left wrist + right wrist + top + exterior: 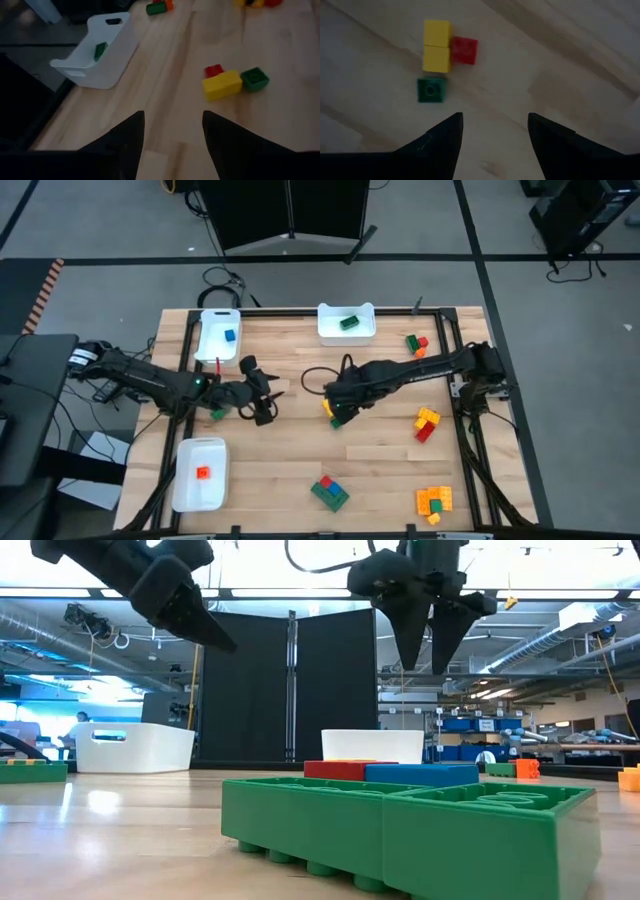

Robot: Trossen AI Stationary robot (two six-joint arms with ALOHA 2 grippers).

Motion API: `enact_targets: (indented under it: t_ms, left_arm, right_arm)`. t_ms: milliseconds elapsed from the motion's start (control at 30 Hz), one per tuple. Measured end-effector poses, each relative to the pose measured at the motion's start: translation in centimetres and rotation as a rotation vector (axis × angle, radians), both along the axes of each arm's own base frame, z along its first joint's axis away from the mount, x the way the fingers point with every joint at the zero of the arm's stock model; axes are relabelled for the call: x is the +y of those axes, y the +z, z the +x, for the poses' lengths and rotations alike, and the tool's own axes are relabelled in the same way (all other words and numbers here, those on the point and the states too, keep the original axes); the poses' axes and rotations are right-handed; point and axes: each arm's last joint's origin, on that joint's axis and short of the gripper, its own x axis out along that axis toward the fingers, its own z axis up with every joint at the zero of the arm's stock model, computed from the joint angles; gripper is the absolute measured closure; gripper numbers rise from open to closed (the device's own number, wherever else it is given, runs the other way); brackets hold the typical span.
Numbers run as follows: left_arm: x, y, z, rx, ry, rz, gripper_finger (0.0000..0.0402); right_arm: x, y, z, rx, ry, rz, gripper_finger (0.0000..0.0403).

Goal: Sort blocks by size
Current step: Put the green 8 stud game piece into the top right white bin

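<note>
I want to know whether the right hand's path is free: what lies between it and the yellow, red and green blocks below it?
Nothing: in the right wrist view only bare wood separates the open right hand from the blocks.

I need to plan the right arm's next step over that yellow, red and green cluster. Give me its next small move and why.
Probably shift the right gripper sideways over the small green block, then lower it. Its fingers stand open and empty above the table, and the green block sits off to one side of the gap, beside the yellow block and the red block.
</note>
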Motion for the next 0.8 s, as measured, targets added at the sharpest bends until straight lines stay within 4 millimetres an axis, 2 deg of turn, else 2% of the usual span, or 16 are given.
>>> enact_targets:
  t_ms: [100, 300, 533, 800]
  left_arm:
    - [0.2, 0.0, 0.0, 0.018, -0.01, 0.021, 0.0193]
    - [0.7, -0.2, -0.1, 0.062, -0.022, 0.056, 0.0193]
    - [1.0, 0.0, 0.1, 0.042, -0.055, 0.02, 0.0193]
    - [0.9, 0.0, 0.1, -0.002, -0.008, -0.075, 0.0193]
  right_arm:
    - [1.0, -0.2, 0.1, -0.011, -0.044, 0.026, 0.0167]
    - [4.2, -0.7, -0.2, -0.038, -0.113, 0.004, 0.0167]
    - [6.6, -0.9, -0.6, -0.085, -0.171, -0.03, 0.0167]
    - [8.9, -0.8, -1.4, -0.081, -0.054, -0.034, 0.0164]
